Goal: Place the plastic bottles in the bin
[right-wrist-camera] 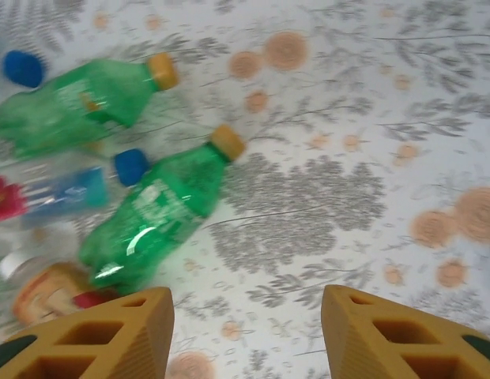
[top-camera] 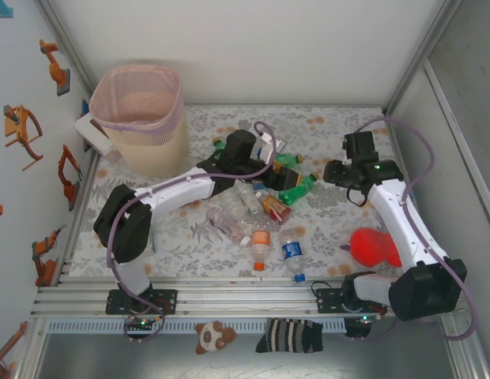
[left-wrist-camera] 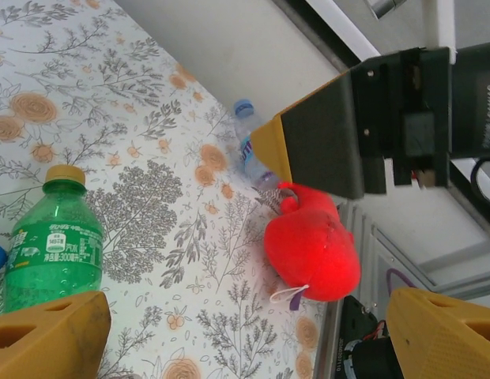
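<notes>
Several plastic bottles lie in a pile mid-table: green ones [top-camera: 297, 188], clear ones [top-camera: 229, 224] and one with a blue label [top-camera: 292, 251]. The pale pink bin [top-camera: 142, 110] stands at the back left. My left gripper [left-wrist-camera: 245, 339] hovers over the pile's far side, open and empty, with a green bottle [left-wrist-camera: 51, 249] by its left finger. My right gripper [right-wrist-camera: 246, 332] is open above bare tablecloth. A green bottle [right-wrist-camera: 158, 209] lies just left of its left finger [right-wrist-camera: 95, 335], with another green bottle [right-wrist-camera: 79, 103] beyond.
A red plush toy [top-camera: 374, 246] lies at the right, near the right arm. A small white container [top-camera: 93, 134] sits beside the bin. White walls close in the table on three sides. A metal rail [top-camera: 229, 296] runs along the near edge.
</notes>
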Robot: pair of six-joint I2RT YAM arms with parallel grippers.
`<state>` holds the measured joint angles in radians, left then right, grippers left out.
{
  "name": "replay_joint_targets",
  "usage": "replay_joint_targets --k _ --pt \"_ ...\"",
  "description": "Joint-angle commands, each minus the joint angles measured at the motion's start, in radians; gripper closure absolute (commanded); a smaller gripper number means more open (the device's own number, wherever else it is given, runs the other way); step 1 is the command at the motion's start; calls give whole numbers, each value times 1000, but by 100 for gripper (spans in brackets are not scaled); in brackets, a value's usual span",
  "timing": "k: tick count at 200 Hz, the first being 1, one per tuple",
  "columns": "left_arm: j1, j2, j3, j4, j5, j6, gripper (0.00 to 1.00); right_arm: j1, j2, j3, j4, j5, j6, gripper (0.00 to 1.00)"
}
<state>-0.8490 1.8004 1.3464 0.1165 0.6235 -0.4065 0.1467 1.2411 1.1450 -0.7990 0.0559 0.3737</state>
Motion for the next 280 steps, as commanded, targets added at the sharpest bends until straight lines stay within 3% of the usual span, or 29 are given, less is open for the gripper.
replay_joint_targets --k 1,46,101,162,280 --pt "10 -49 -4 -11 1 23 11 -118 2 -28 -7 69 -14 44" --pt "19 -70 -17 -13 5 26 11 -390 9 -90 72 102 2 24" --pt "30 -72 0 -42 33 42 11 -636 93 -195 236 -82 164 4" --pt "37 -73 -3 -48 34 34 11 -703 201 -264 401 -229 237 1" --pt "41 -46 14 -28 28 14 10 -702 465 -133 443 -242 248 4"
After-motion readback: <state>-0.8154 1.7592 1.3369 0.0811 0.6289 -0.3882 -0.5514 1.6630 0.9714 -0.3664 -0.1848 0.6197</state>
